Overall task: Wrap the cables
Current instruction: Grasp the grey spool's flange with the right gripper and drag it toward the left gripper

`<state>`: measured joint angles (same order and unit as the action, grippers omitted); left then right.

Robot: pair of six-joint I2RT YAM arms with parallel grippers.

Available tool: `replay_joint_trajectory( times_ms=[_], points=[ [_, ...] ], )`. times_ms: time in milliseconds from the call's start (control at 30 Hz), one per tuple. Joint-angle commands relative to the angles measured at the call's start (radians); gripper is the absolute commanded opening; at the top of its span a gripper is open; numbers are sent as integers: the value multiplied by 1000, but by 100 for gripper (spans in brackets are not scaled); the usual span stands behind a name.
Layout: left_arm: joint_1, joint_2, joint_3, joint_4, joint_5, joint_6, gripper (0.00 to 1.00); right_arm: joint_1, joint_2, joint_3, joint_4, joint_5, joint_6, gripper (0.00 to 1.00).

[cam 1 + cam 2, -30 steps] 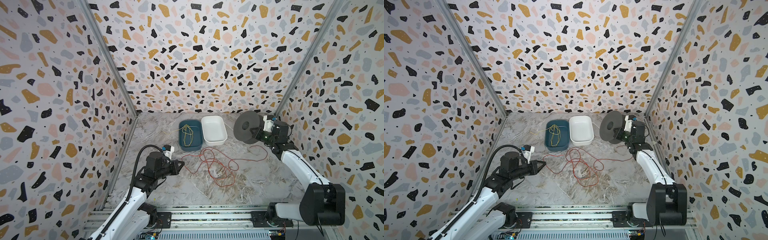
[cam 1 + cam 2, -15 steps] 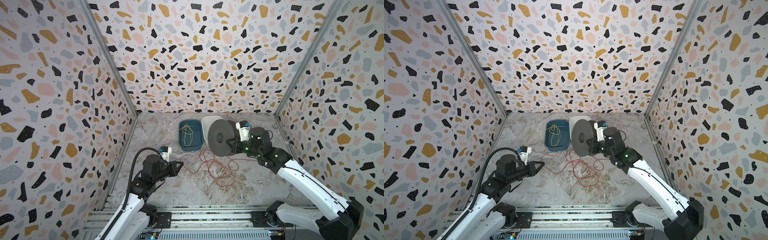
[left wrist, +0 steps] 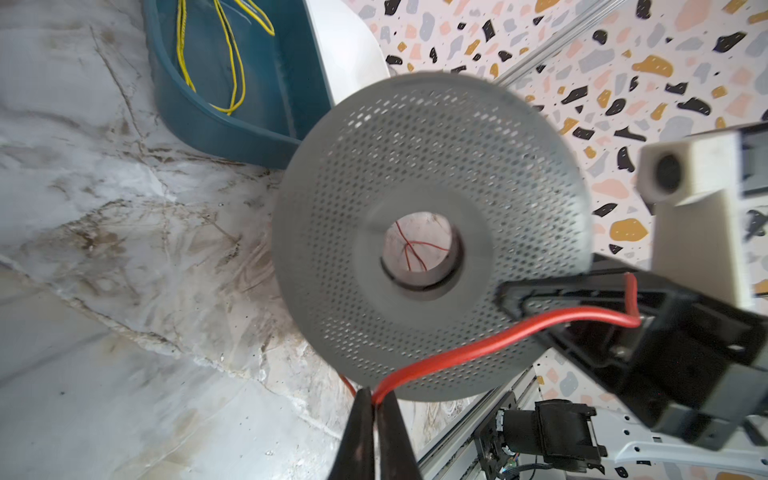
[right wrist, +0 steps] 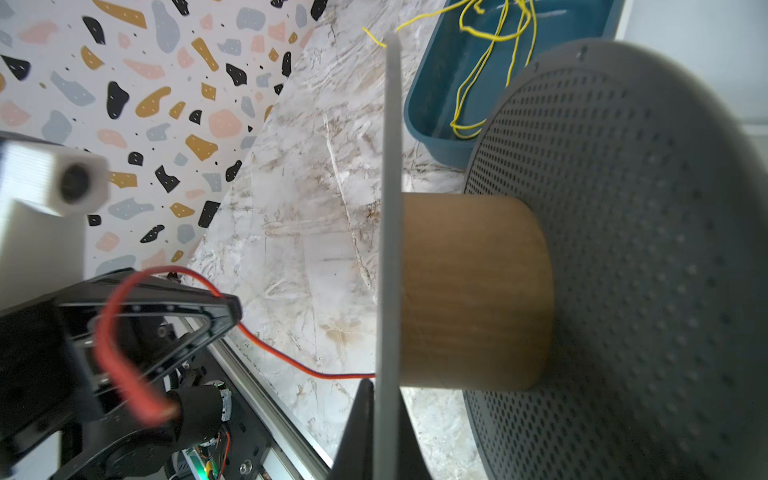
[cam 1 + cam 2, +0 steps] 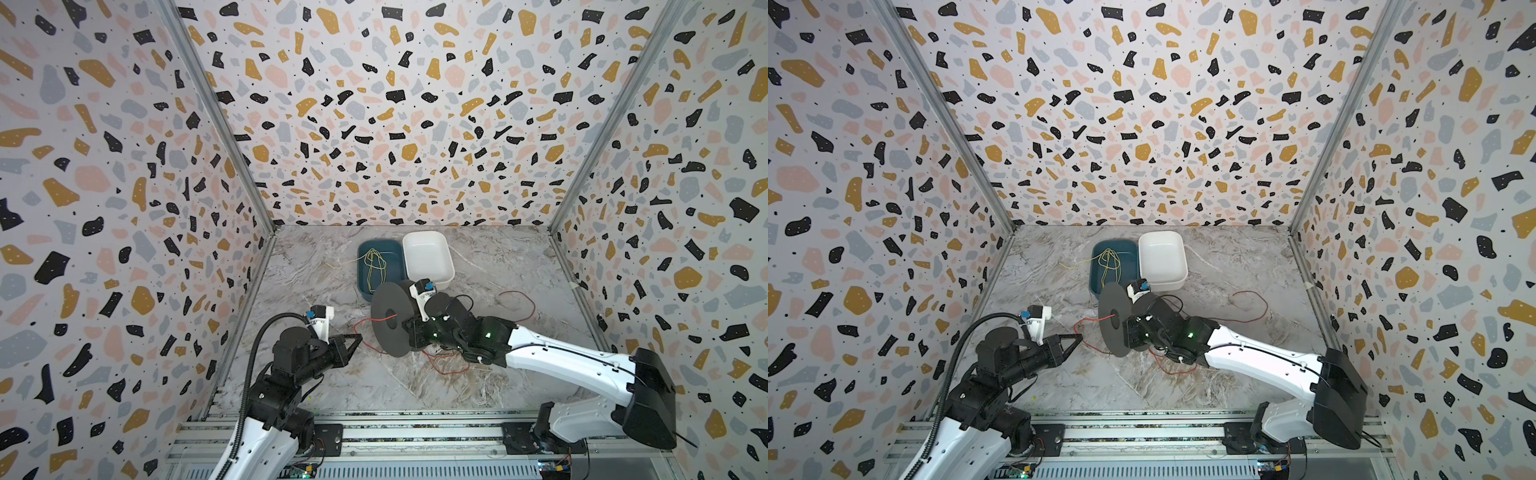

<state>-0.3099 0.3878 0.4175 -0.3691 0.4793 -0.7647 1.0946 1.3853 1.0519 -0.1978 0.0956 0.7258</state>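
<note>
In a top view the left hand (image 5: 356, 337), pressed together on the cable (image 5: 380, 319) near its free end, offers it to the spool (image 5: 390, 320), which the right hand (image 5: 409, 332) pinches on edge by one flange; slack lies on the bench (image 5: 316, 291) beneath that hand. Left wrist view: one red strand leaves the left hand's tips just short of the bore. Right wrist view: two flanges, one bare wooden core (image 4: 473, 291), one blue tub (image 4: 432, 137) beyond the hand, one yellow wire (image 4: 465, 134).

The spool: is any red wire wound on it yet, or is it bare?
Bare, as far as shown: its wooden core shows no turns; the red wire leads off to the left claw.
</note>
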Motion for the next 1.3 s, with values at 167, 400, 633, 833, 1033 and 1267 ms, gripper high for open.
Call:
replay_joint_trajectory(
  times_ms=[167,400,633,833,1033,1267],
  points=[
    [-4,-96,-5,-67,-10,-74,0,42,89,110,63,206,85,0],
    [-3,-129,-34,-51,20,-104,0,51,178,135,59,257,117,0],
    [-4,-129,15,-107,-32,-49,0,54,216,180,-88,370,135,0],
    [-3,-81,14,-71,-27,-39,0,53,268,246,-224,435,146,0],
    [-4,-63,71,-75,-93,-39,0,55,348,346,-229,416,135,0],
    [-3,-36,85,-58,-102,-40,0,55,414,423,-232,392,121,12]
  ],
)
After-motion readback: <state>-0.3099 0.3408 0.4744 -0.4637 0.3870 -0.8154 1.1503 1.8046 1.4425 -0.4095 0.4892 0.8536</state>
